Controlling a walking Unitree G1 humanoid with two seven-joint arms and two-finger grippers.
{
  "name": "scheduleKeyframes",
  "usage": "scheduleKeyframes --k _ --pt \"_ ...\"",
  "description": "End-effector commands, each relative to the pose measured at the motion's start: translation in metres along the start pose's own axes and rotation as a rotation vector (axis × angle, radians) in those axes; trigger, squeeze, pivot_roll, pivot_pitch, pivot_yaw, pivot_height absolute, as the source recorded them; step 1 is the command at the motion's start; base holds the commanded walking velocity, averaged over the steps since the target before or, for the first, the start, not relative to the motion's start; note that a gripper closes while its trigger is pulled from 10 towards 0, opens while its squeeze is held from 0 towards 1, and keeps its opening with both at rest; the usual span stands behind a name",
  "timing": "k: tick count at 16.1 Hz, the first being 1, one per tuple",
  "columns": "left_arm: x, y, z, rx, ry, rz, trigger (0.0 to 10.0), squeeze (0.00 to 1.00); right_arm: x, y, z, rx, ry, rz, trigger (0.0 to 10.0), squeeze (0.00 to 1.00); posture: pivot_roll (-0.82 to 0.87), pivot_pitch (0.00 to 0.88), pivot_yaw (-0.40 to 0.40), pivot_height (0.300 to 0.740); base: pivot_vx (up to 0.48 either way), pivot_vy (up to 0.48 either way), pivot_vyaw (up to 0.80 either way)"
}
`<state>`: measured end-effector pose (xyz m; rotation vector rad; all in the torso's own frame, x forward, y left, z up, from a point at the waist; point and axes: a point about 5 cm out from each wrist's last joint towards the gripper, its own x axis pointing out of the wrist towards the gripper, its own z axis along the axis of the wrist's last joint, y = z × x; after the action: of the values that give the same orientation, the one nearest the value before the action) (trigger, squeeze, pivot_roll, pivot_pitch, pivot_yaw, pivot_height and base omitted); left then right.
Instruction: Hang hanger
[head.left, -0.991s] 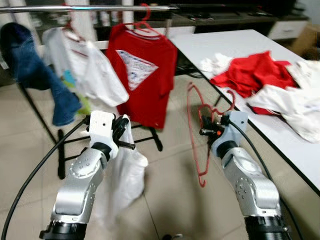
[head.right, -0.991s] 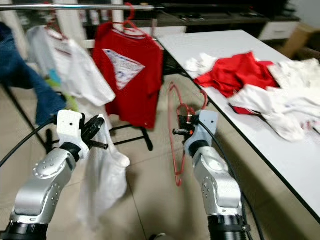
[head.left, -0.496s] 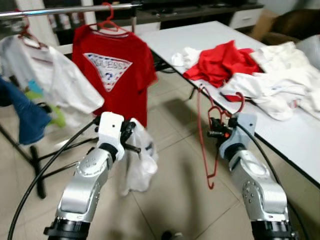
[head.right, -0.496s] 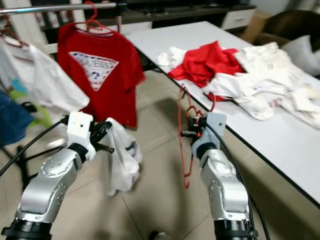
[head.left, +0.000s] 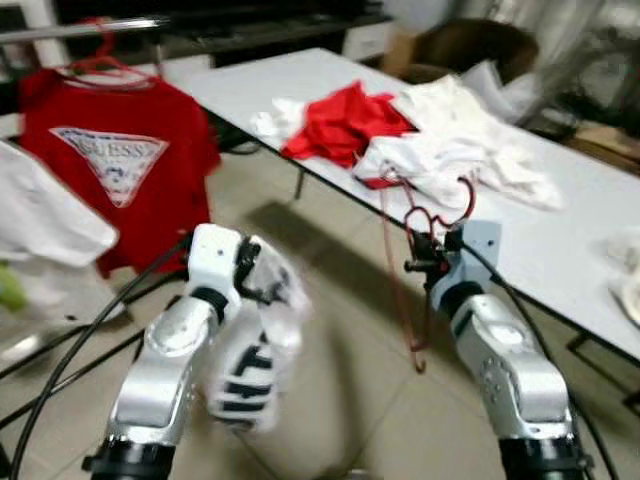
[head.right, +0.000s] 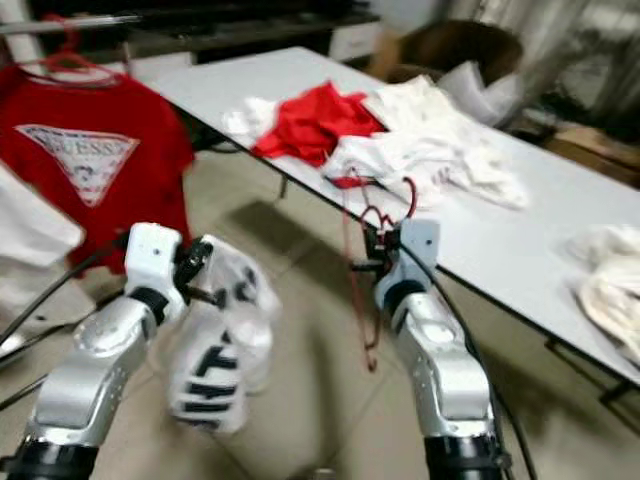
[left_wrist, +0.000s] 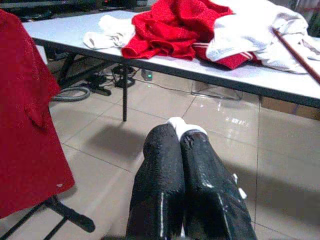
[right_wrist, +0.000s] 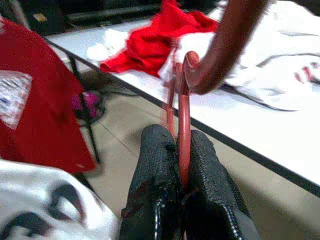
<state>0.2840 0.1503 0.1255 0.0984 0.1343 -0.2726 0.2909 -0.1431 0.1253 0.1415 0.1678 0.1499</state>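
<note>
Because you carry both halves of the job, your left gripper (head.left: 262, 287) is clamped on one white garment (head.left: 250, 360) and your right gripper (head.left: 420, 262) pinches one red hanger (head.left: 402, 265) dangling floorward; beyond, one red shirt (head.left: 112, 170) hangs, clothes heap the table (head.left: 560, 235).

The thin red wire hanger (head.left: 408, 268) hangs upright at about 3 to 4 o'clock from frame centre, its hook curling at 12 o'clock above, its long frame dangling toward 6 o'clock beside the table edge.
</note>
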Motion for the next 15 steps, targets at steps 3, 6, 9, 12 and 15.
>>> scheduleKeyframes --k 3,6,9,12,15 --pt "0.000 -0.005 0.008 0.022 -0.033 0.003 10.0 0.00 0.004 -0.005 0.004 -0.052 0.009 0.002 10.0 0.00 -0.02 0.000 -0.095 0.740 0.000 0.000 -0.79" --pt "0.000 -0.004 0.008 0.023 -0.038 -0.005 10.0 0.00 0.003 -0.006 0.005 -0.073 0.002 0.005 10.0 0.00 0.00 0.000 -0.101 0.740 0.000 0.000 -0.79" --pt "-0.001 -0.003 0.010 0.018 -0.049 -0.017 10.0 0.00 0.005 -0.010 0.003 -0.029 0.018 -0.015 10.0 0.00 0.01 0.000 -0.107 0.740 0.000 0.000 -0.79" --pt "-0.002 -0.003 0.012 0.029 -0.049 -0.028 10.0 0.00 0.006 -0.009 0.001 -0.011 0.022 -0.019 10.0 0.00 0.01 0.000 -0.096 0.740 0.000 0.000 -0.79" --pt "0.003 -0.001 0.018 0.020 -0.072 -0.045 10.0 0.00 0.000 -0.009 -0.004 -0.016 0.038 -0.043 10.0 0.00 -0.02 0.000 -0.050 0.740 0.000 0.000 -0.79"
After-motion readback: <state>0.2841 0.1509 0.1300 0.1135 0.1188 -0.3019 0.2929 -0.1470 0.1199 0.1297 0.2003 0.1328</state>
